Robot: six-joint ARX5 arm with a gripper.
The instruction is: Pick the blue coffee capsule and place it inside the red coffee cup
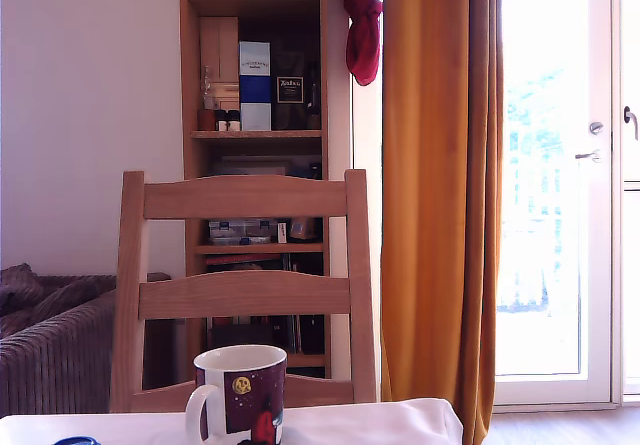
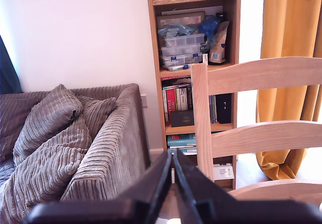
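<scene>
White cloth covers the table (image 1: 350, 425) in front of a wooden ladder-back chair (image 1: 245, 295), where the dark red ceramic mug with white rim and handle (image 1: 240, 393) stands. The small bright-blue capsule (image 1: 77, 441) barely peeks in at the exterior view's lower left, well apart. The black gripper (image 2: 172, 171) faces the bookcase and chair, tips pinched together and empty, so a blind descent could miss the capsule or knock it off.
</scene>
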